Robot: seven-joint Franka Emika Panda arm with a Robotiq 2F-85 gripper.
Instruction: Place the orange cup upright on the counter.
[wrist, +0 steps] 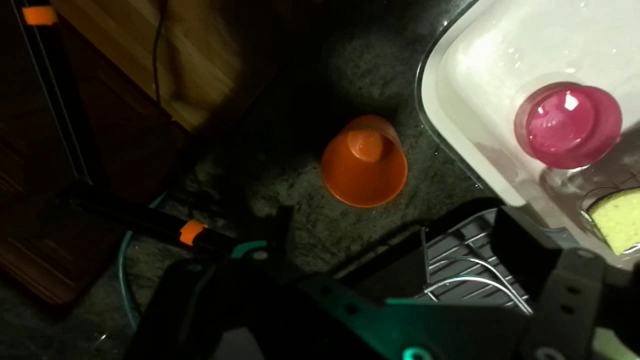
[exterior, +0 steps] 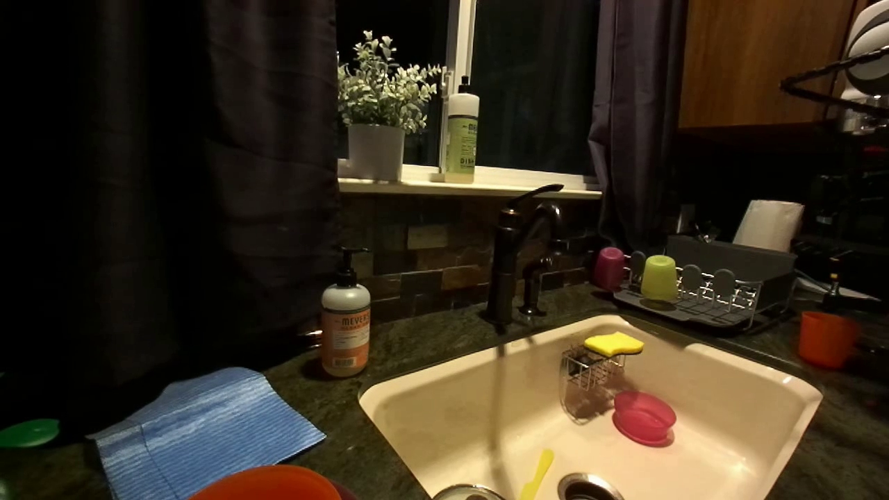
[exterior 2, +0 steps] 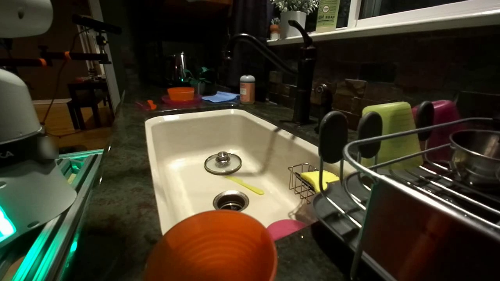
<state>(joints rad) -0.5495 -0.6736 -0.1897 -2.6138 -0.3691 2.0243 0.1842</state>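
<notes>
1. The cup (wrist: pixel 364 160) is seen on the surface (wrist: pixel 430 185), beside the corner of the sink (wrist: pixel 465 95) and near the rack (wrist: pixel 462 247), apart from both. Its mouth is turned up, and its long axis is judged to be vertical.
2. The claw (wrist: pixel 402 232) is spread wide, and nothing is seen pinched in it. In the wrist view the cup is placed past the tips, above the gap and somewhat toward the tip at that view's left; how far beneath the claw it lies cannot be told.
3. The task is judged to be met, or all but met. A clean withdrawal is probably called for, in which the rim should not be brushed, since so light-looking a cup could be tipped.
4. The cup is formed of red-orange plastic and tapered toward its foot; faint curved bands are shown on the cup (exterior 2: pixel 213 249) in an exterior view.
5. The surface is dark and speckled, the sink smooth and cream-white, the bowl (exterior: pixel 646 420) pink and translucent, the sponge (exterior: pixel 615 344) yellow.
</notes>
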